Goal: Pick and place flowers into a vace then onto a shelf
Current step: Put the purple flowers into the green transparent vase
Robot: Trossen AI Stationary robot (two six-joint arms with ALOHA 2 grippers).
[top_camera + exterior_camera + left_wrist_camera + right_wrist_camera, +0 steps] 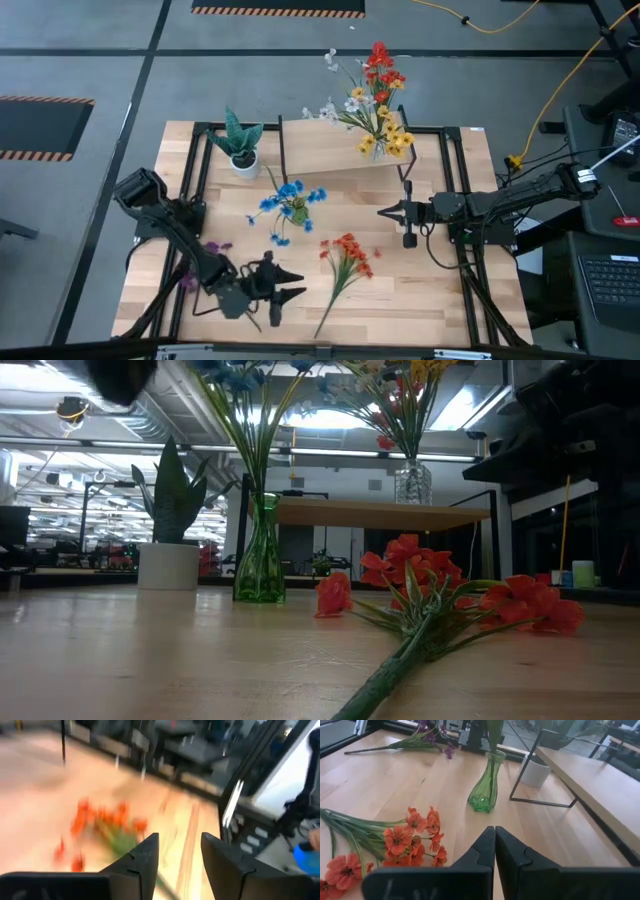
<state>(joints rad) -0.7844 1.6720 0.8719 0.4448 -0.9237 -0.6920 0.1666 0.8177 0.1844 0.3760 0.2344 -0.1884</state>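
The pale wooden tabletop carries a spiky green plant in a white pot, a green glass vase of blue flowers, loose orange-red flower sprigs, purple flower sprigs, and a light-wood shelf on black legs bearing a clear glass vase of mixed flowers.

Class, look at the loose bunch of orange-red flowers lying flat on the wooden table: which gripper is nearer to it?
Left. The left gripper sits just beside the orange-red flower bunch's stem, empty. The right gripper waits farther off, near the light-wood shelf.
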